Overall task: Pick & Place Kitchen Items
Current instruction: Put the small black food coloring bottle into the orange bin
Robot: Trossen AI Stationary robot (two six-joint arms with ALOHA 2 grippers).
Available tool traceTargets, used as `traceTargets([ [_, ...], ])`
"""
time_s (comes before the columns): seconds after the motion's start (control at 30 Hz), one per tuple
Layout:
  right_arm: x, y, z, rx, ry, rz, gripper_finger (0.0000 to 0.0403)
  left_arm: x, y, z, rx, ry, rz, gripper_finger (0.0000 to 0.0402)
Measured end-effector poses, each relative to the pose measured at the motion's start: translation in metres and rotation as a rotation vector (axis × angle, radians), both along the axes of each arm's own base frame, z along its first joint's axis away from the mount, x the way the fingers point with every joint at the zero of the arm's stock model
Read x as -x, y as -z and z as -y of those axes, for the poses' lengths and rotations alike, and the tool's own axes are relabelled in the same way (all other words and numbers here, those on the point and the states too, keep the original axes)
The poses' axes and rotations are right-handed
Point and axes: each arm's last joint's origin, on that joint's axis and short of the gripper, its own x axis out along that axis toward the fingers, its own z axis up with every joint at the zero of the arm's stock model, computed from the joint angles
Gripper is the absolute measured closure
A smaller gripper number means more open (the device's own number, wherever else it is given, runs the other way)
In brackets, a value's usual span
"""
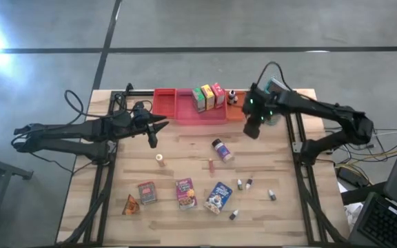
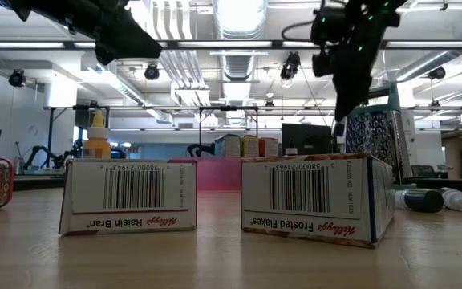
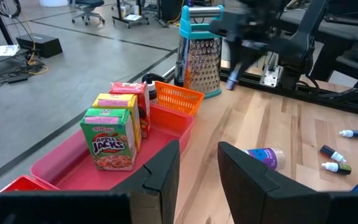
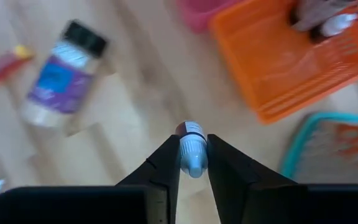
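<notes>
The right gripper (image 4: pixel 193 163) is closed on a tiny bottle with a pale blue cap (image 4: pixel 192 149) and holds it in the air above the wooden table (image 1: pixel 185 155), near the orange mesh basket (image 4: pixel 291 62) and beside the metal grater with the teal frame (image 3: pixel 201 56). A small jar with a purple label and a dark lid (image 1: pixel 222 149) lies on the table close by. The left gripper (image 3: pixel 199 168) waits over the table beside the long pink tray (image 3: pixel 79 165), its fingers a little apart and holding nothing. The green, yellow and red cereal boxes (image 1: pixel 208 97) stand in this tray.
</notes>
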Motion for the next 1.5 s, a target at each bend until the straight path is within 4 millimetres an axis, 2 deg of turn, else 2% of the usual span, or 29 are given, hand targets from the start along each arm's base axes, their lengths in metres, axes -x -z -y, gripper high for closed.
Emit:
traceTargets([
  [0.17,-0.011,0.003,0.037,0.008,-0.062,-0.034,0.033,0.0,0.0,0.0,0.0,0.0,0.0,0.0285],
  [0.37,-0.025,0.001,0.083,0.022,-0.115,-0.09,0.0343,0.0,0.0,0.0,0.0,0.0,0.0,0.0285],
  [0.53,-0.031,0.01,0.115,-0.01,-0.124,-0.148,0.0336,0.0,0.0,0.0,0.0,0.0,0.0,0.0285],
  [0.7,-0.035,0.023,0.139,-0.013,-0.145,-0.175,0.0335,0.0,0.0,0.0,0.0,0.0,0.0,0.0285],
  [0.87,-0.033,0.033,0.157,-0.003,-0.152,-0.173,0.0345,0.0,0.0,0.0,0.0,0.0,0.0,0.0285],
  [1.0,-0.032,0.04,0.167,0.008,-0.15,-0.168,0.0338,0.0,0.0,0.0,0.0,0.0,0.0,0.0285],
  [1.27,-0.034,0.068,0.181,-0.024,-0.152,-0.192,0.0338,0.0,0.0,0.0,0.0,0.0,0.0,0.0285],
  [1.5,-0.037,0.073,0.186,0.01,-0.157,-0.168,0.0341,0.0,0.0,0.0,0.0,0.0,0.0,0.0285],
])
